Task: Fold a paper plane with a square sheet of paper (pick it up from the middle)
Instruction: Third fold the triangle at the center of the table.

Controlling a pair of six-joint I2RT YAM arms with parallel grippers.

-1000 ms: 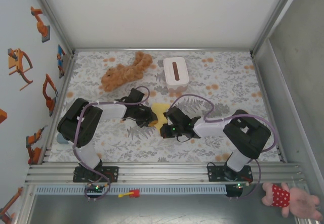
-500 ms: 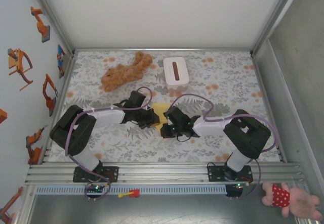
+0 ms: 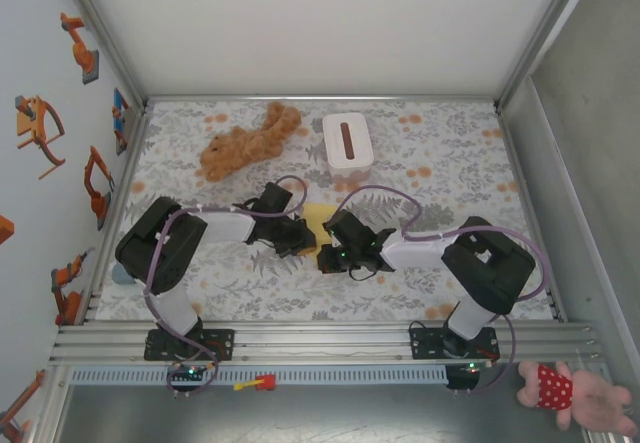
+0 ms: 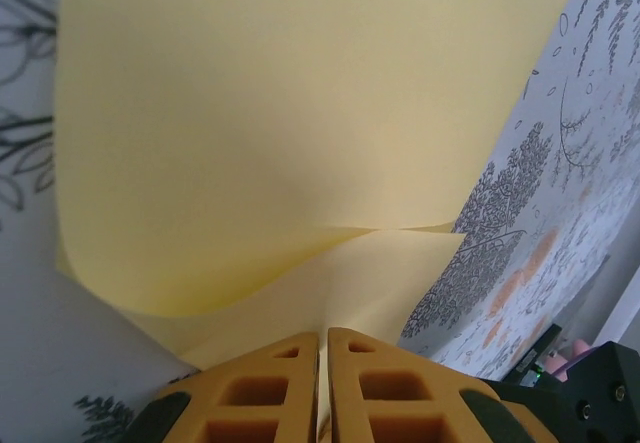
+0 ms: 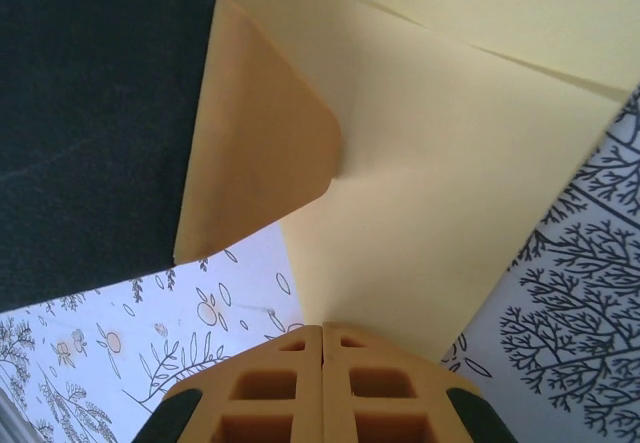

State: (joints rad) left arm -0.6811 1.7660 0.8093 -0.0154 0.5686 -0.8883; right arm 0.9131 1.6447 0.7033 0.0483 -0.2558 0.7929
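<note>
Fingers of the left gripper [image 3: 299,235] pinch the 9 o'clock edge of the thin pale-yellow paper sheet [image 3: 319,219]. It is bent over, its long side running 12 to 6 o'clock. The right gripper [image 3: 329,249] pinches its 5 o'clock edge. A brown plush toy [image 3: 245,141] lies at 11 o'clock and a white box with a brown slot [image 3: 347,140] at 12, both apart from it.

A brown plush toy [image 3: 245,141] lies near the far edge of the flower-printed worktop [image 3: 450,163], left of centre. Just to its right, not touching it, sits a white box [image 3: 347,140] with a brown slot in its top. By the near left corner a small bluish thing [image 3: 120,274] peeks out, perhaps a cloth. Beyond the near right corner, off the worktop, lies a pink plush toy [image 3: 578,393] in a red spotted dress. A small yellow-and-red piece [image 3: 256,383] rests on the rail below the near edge.
</note>
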